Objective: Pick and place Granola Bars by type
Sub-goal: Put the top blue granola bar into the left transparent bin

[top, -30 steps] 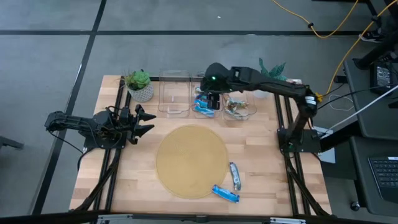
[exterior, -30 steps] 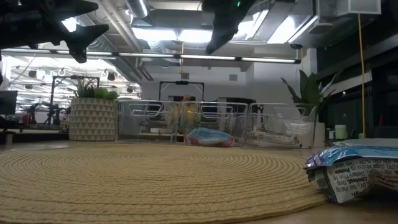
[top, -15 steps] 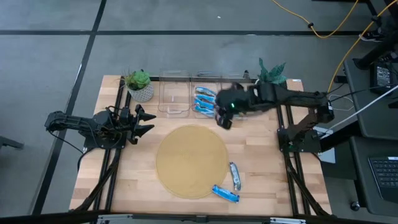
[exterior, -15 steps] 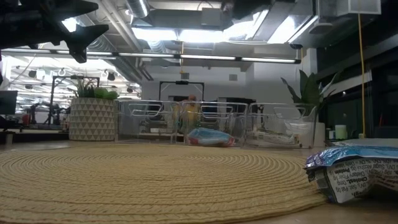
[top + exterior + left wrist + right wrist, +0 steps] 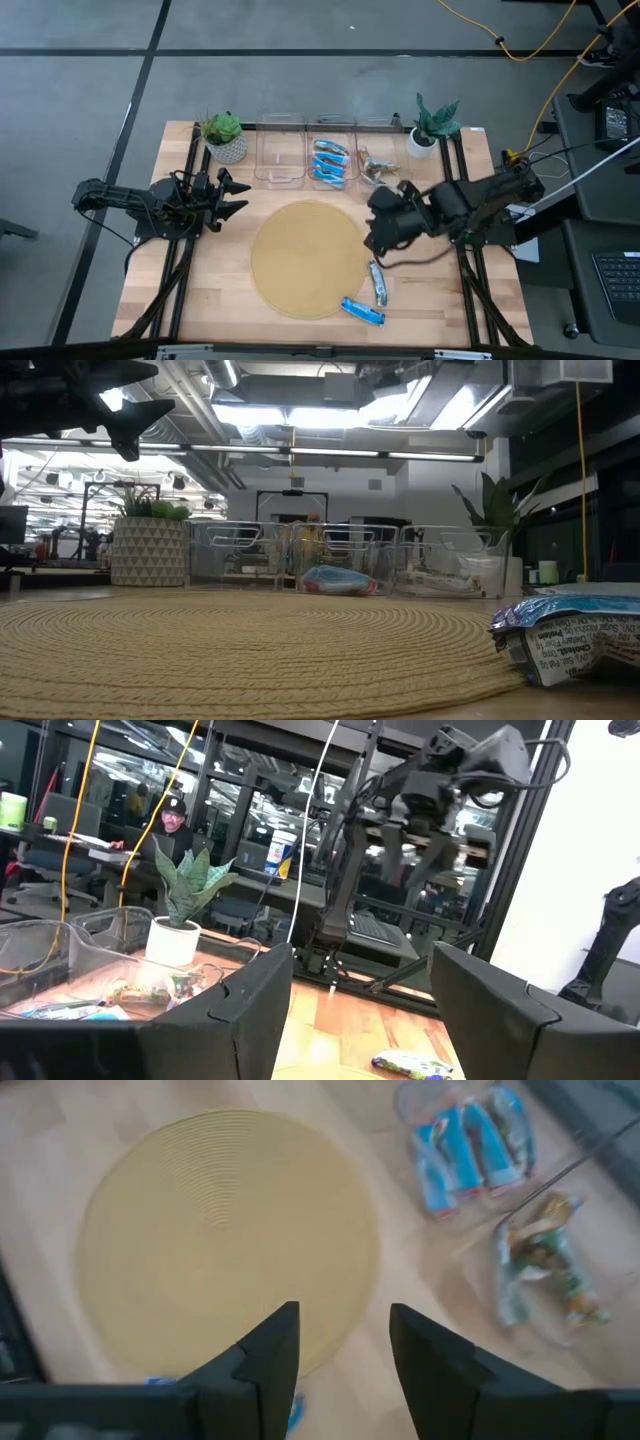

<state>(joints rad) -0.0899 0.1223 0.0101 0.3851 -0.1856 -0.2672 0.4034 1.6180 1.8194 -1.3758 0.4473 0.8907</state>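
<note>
Granola Bars are mostly sorted already. The shiny blue ones [image 5: 328,160] lie heaped in the middle clear bin [image 5: 331,147] along the table's [image 5: 200,290] far edge, and the silvery green-brown ones [image 5: 374,170] sit in the bin [image 5: 385,183] to its right. The third bin [image 5: 280,150] looks empty.

Two remain, I'd say: a blue bar [image 5: 362,311] on the round woven mat's [image 5: 300,255] near rim and a silvery one [image 5: 377,283] on the bare wood just beside that mat, toward the near right corner. The wrappers are crinkly foil; the mat is a coiled straw-coloured disc, and the tabletop is pale butcher-block planks.

The right gripper [image 5: 374,240] hangs above the mat's right edge, fingers [image 5: 265,1365] parted and carrying nothing. The left gripper [image 5: 238,195] waits at the left edge, spread apart and empty too.
</note>
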